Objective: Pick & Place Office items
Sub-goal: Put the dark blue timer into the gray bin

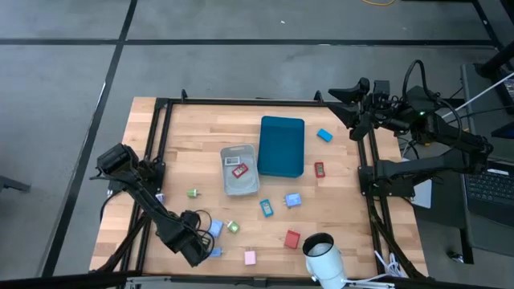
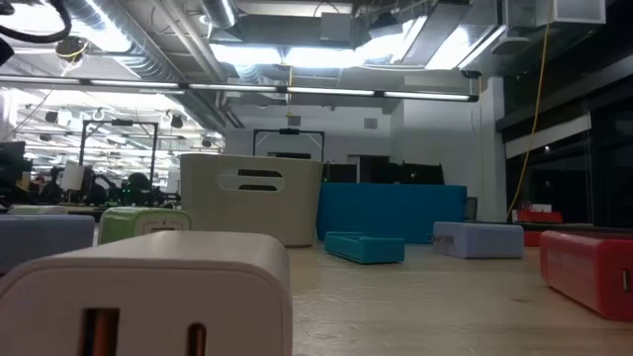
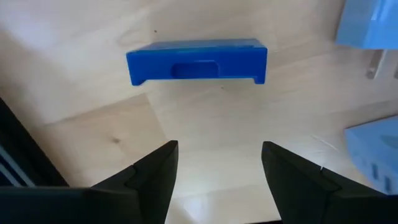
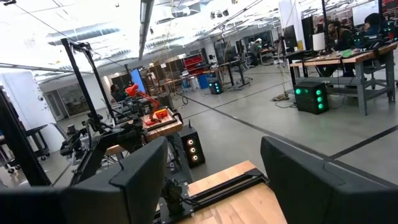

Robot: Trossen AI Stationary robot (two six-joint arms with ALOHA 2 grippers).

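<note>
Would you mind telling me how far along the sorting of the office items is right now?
Early. Done: one red piece lies in the grey bin. In hand: nothing held; the left pincer, open, hovers by a blue piece on the table's near left. Left: the other scattered pieces, such as the red block and pink piece. The right pincer waits open at the far right edge.

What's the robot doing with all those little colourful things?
It is tidying small office items off the wooden table. The left gripper hangs low at the table's near-left corner, fingers open just short of a blue piece. The right gripper waits, open, up at the far-right corner. One red piece lies in the grey bin; the teal tray sits beside it.
</note>
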